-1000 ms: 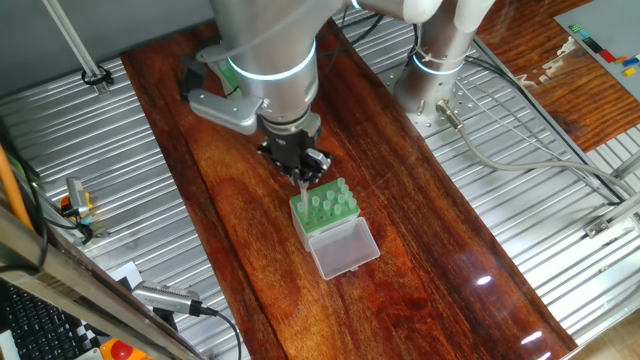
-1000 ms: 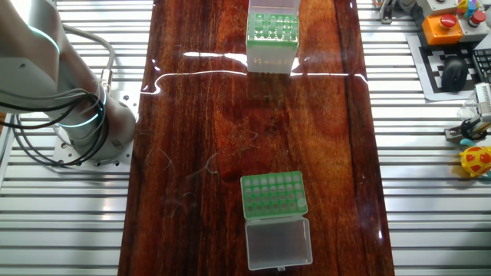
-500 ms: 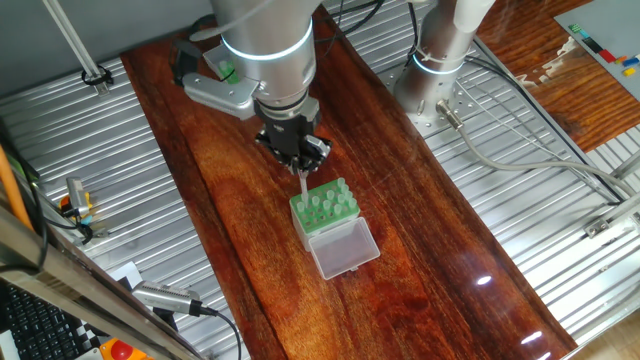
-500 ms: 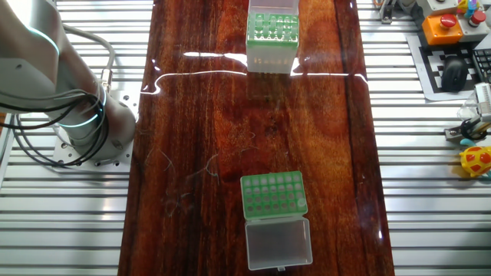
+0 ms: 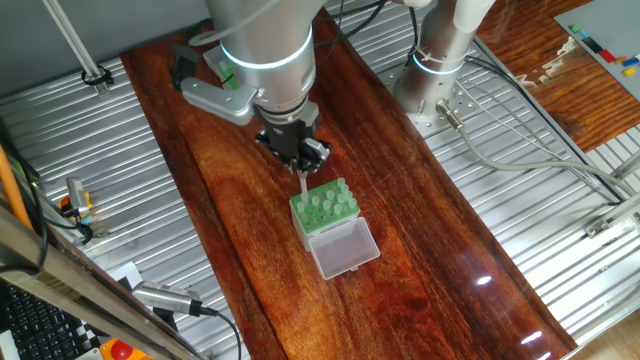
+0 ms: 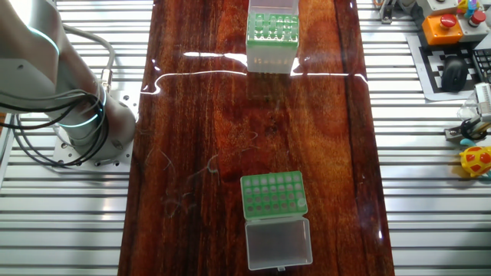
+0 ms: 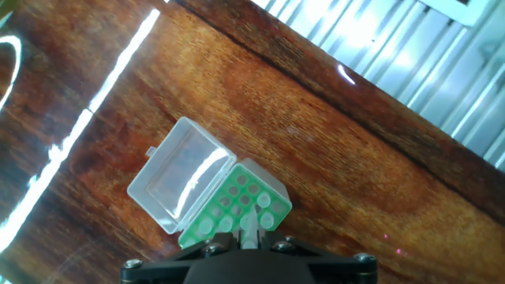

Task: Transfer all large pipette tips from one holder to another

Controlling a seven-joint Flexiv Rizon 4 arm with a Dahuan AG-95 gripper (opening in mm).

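Note:
My gripper (image 5: 301,170) hangs just above the back-left edge of the low green rack (image 5: 324,207) and is shut on one pale pipette tip (image 5: 303,186), which points down at the rack. The rack's clear lid (image 5: 344,249) lies open in front. In the hand view the tip (image 7: 249,227) shows between the fingers of the gripper (image 7: 249,238), over the rack (image 7: 229,207) and beside its lid (image 7: 181,183). The other fixed view shows the rack (image 6: 273,195), its lid (image 6: 278,241) and the taller translucent box (image 6: 272,38) at the far end. The gripper is not seen there.
The wooden board (image 5: 400,230) lies on ribbed metal table panels. The arm's base (image 5: 440,70) stands at the back right with cables trailing right. A keyboard and a red button box (image 6: 445,27) sit at the far right in the other fixed view.
The arm has shifted slightly up over the last second, carrying the tip above the rack. The rack and the box have not moved.

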